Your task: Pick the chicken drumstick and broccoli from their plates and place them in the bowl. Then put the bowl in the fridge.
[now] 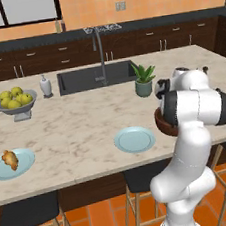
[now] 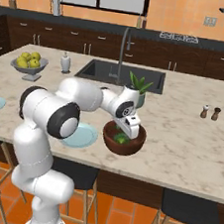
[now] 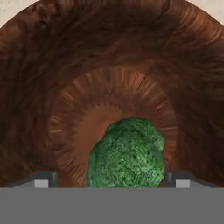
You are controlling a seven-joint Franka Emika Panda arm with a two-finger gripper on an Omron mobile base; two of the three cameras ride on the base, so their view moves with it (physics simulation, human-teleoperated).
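Observation:
The brown wooden bowl (image 2: 131,145) stands near the island counter's front edge, with the dark-green broccoli (image 3: 127,153) lying on its bottom. My gripper (image 2: 124,129) hangs in the bowl's mouth, right over the floret. It is open: both fingertips (image 3: 43,179) stand clear of the broccoli's sides. The chicken drumstick (image 1: 10,159) lies on a light-blue plate (image 1: 25,161) at the counter's far left. A second, bare plate (image 1: 134,139) sits just left of the bowl (image 1: 160,124), which my arm partly hides. The fridge is out of view.
A grey footed bowl of yellow-green fruit (image 1: 16,100) and a soap dispenser (image 1: 45,86) stand left of the sink (image 1: 97,76). A potted plant (image 1: 144,80) is behind the bowl. Salt and pepper shakers (image 2: 210,113) stand to the right. Stools line the front edge.

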